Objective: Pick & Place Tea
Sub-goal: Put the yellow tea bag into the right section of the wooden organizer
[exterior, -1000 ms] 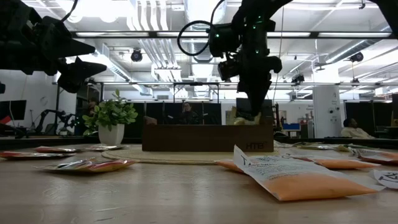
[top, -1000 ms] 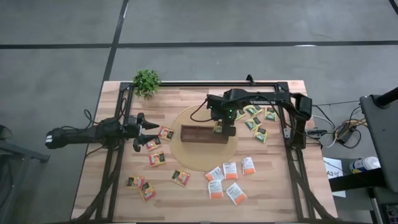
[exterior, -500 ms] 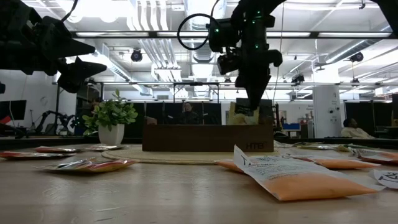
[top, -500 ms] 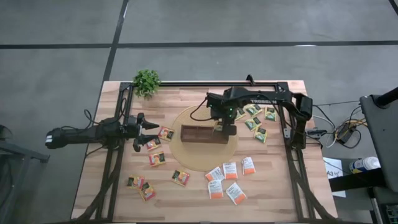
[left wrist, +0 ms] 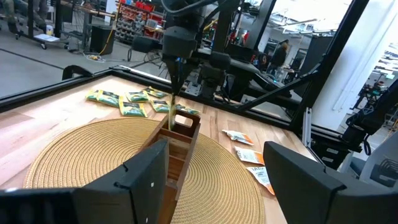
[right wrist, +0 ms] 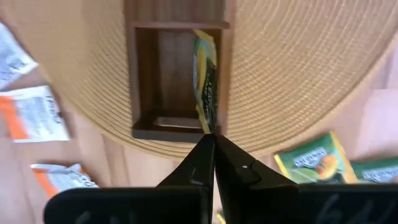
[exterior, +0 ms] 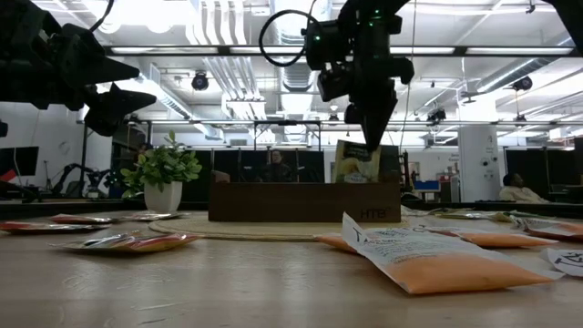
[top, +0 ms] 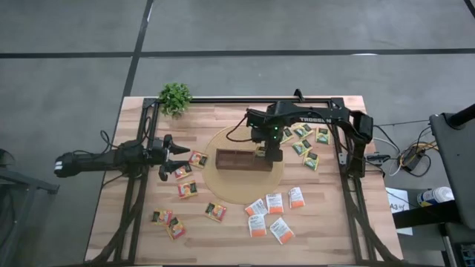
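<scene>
A long dark-brown wooden box (top: 239, 159) lies on a round woven mat (top: 226, 187). My right gripper (top: 264, 153) (exterior: 372, 144) points down over the box's right end compartment (right wrist: 168, 81), shut on a green-yellow tea sachet (exterior: 353, 164) that stands in it. Other tea sachets lie flat on the table: green-yellow ones (top: 304, 141) at the right, white-orange ones (top: 271, 211) near the front, yellow-red-black ones (top: 185, 178) at the left. My left gripper (top: 177, 157) waits open at the table's left, pointing level toward the box. My right gripper pinches the sachet's upper corner (right wrist: 208, 124) between its two fingertips (right wrist: 200, 149), coming from above and pointing down. The sachet stands on edge, its upper part above the box's rim (exterior: 301, 186), its lower part inside the end compartment along one wall.
A small potted plant (top: 176, 96) stands at the table's far left corner. A dark metal frame (top: 343, 148) runs along the table's sides. Beside the mat there is bare wood between the groups of sachets.
My right gripper has gone up a little over the box's right end, staying shut. The green-yellow sachet now shows higher above the box's rim than a second ago.
</scene>
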